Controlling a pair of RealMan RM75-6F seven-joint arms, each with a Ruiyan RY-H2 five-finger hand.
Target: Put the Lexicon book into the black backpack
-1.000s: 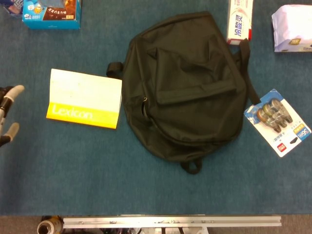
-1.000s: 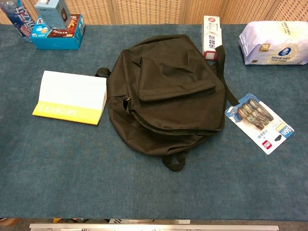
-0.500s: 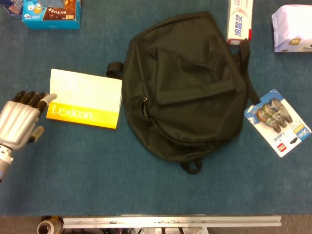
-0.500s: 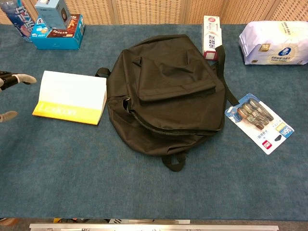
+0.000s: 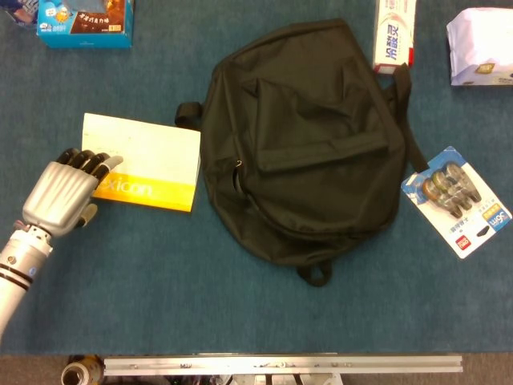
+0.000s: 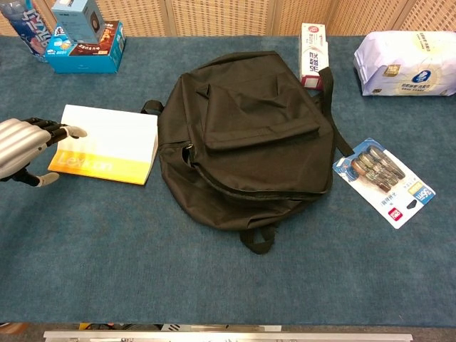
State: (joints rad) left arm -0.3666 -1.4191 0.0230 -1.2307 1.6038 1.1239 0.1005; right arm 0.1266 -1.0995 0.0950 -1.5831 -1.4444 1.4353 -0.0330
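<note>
The Lexicon book (image 5: pixel 148 160) (image 6: pixel 107 142), white above and yellow below, lies flat on the blue table left of the black backpack (image 5: pixel 309 136) (image 6: pixel 249 132). The backpack lies flat with its main zipper open. My left hand (image 5: pixel 66 191) (image 6: pixel 25 149) is at the book's left edge, its fingertips (image 5: pixel 103 164) over the lower left corner and covering the start of the title. The fingers are spread and nothing is held. Neither view shows my right hand.
A blue snack box (image 5: pixel 84 22) stands at the back left. A toothpaste box (image 5: pixel 394 34) touches the backpack's far strap, a white tissue pack (image 5: pixel 479 44) lies at the back right, and a blister card of tape rolls (image 5: pixel 457 199) lies right of the backpack.
My left hand has come in from the left edge and moved right, until its fingertips overlap the book's lower left corner. The book and backpack have not moved.
</note>
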